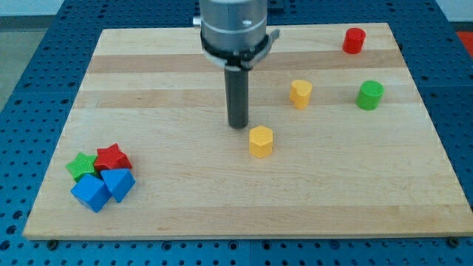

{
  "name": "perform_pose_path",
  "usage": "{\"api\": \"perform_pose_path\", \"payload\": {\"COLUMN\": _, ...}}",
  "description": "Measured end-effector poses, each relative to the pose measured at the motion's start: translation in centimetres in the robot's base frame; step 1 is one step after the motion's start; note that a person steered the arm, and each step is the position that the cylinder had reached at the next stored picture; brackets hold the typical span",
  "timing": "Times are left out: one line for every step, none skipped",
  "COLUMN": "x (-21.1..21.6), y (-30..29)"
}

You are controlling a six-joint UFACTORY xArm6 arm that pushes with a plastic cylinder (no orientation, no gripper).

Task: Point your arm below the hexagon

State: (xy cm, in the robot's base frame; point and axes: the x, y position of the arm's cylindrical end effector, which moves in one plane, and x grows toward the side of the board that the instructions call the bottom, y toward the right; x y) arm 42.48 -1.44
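A yellow hexagon block (261,140) lies near the middle of the wooden board (185,192). My tip (237,125) rests on the board just to the upper left of the yellow hexagon, a small gap apart from it. A second yellow block (301,94), its shape between a heart and a pentagon, sits up and to the right.
A green cylinder (369,95) and a red cylinder (354,40) stand at the view's right top. At the bottom left is a cluster: a green star (80,165), a red star (111,157) and two blue blocks (90,192) (118,182).
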Motion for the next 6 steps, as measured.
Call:
{"api": "perform_pose_path", "payload": {"x": -1.9, "y": -0.1}}
{"api": "perform_pose_path", "payload": {"x": 3.0, "y": -1.9}}
{"api": "perform_pose_path", "payload": {"x": 9.8, "y": -3.9}}
{"api": "perform_pose_path", "payload": {"x": 13.0, "y": -3.5}}
{"api": "perform_pose_path", "payload": {"x": 11.8, "y": 5.3}}
{"api": "perform_pose_path", "payload": {"x": 10.9, "y": 7.3}}
